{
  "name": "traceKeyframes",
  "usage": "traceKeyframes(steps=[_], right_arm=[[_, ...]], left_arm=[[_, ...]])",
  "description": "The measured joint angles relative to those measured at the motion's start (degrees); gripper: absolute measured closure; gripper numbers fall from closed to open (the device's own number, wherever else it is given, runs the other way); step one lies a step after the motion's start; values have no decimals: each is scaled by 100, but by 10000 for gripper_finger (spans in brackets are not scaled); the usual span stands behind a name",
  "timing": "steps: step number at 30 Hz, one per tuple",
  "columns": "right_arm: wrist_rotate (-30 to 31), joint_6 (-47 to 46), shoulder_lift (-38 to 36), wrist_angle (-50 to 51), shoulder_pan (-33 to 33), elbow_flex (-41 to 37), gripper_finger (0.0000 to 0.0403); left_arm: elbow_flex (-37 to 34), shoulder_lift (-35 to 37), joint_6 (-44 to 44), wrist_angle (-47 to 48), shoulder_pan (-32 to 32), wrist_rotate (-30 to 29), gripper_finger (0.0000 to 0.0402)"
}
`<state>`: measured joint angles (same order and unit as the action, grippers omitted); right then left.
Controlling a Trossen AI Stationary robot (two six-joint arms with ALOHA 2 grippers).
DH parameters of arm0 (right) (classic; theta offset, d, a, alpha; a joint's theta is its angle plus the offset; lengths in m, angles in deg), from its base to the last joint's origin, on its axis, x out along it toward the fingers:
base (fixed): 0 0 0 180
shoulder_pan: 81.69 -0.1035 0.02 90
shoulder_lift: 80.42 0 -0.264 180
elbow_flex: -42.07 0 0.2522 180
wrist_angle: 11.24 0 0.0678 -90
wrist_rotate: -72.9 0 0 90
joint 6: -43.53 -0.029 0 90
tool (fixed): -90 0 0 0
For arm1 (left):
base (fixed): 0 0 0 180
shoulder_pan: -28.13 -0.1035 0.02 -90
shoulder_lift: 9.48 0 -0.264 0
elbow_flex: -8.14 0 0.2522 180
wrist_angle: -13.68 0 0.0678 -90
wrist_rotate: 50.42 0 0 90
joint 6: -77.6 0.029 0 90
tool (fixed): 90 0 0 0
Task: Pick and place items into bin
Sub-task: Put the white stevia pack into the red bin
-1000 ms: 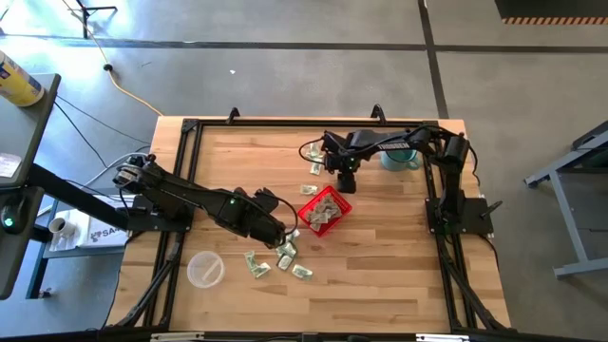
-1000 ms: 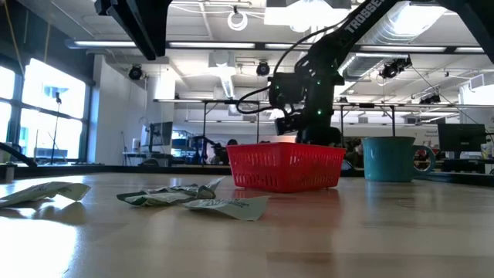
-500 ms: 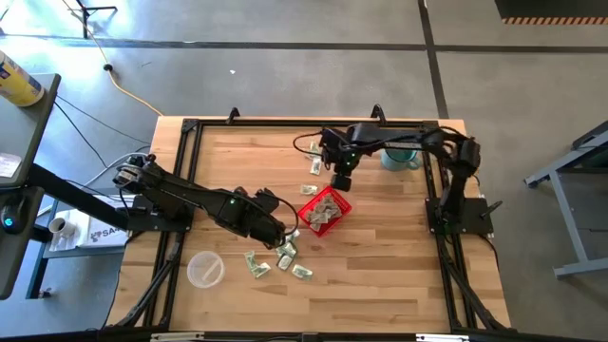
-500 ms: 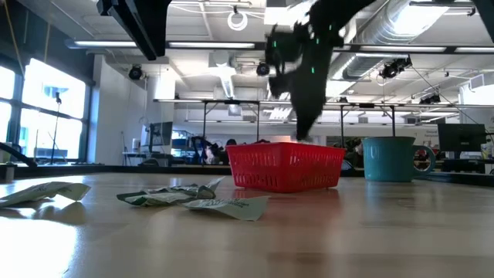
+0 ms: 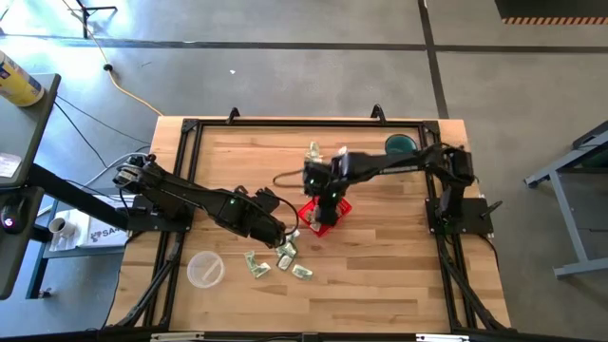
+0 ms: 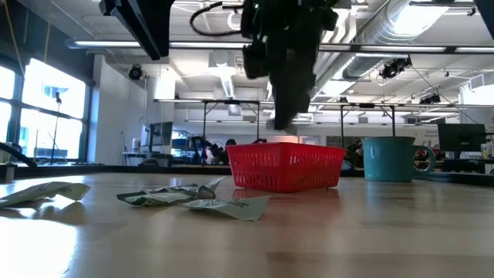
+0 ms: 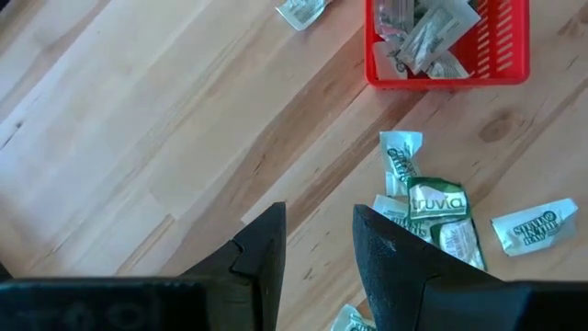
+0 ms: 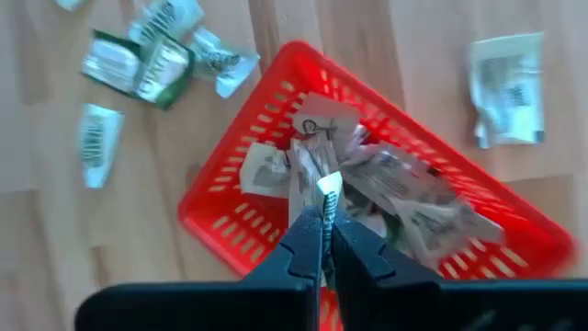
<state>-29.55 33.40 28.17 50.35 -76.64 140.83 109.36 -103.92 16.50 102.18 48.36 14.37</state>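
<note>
Teal mug [image 5: 400, 145] behind the right gripper [image 8: 323, 213], its fingers pinching a packet [image 8: 328, 190], red basket [image 8: 230, 198] right below, loose packets [image 5: 285, 255] beside the half-open left gripper [image 7: 317, 241]

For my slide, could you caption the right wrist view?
Right gripper, shut on a packet, above the red basket.

Red mesh basket [image 5: 334, 211] sat low-sided and flat on the wood, turned at an angle, and I could see a loose heap of crumpled packets [image 8: 367, 184] inside it. A cluster of pale green-and-white packets [image 7: 432, 211] lay flat on the wood just beside the basket, some overlapping. One more packet [image 8: 505, 87] lay alone on the basket's opposite side, near it but not touching. Another small one [image 7: 300, 11] lay near a basket corner.
</note>
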Motion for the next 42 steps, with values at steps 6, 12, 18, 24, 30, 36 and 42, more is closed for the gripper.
traceKeyframes(steps=[6,12,18,24,30,36,42], right_arm=[[-156,115,658,-8,-145,-1,348],[-372,247,960,-56,-386,-1,326],[-240,253,901,-193,-638,7,324],[31,125,838,-146,-671,12,308],[-2,127,640,-141,-666,12,271],[736,205,85,-254,-672,12,232],[2001,-257,-420,281,-243,19,229]], left_arm=[[0,0,-70,-17,2,12,241],[0,0,-132,-24,2,101,241],[0,0,-169,-26,2,105,241],[0,0,-81,-28,0,101,241],[0,0,-76,-34,0,98,241],[0,0,-65,-33,0,83,241],[0,0,-64,-31,0,76,241]])
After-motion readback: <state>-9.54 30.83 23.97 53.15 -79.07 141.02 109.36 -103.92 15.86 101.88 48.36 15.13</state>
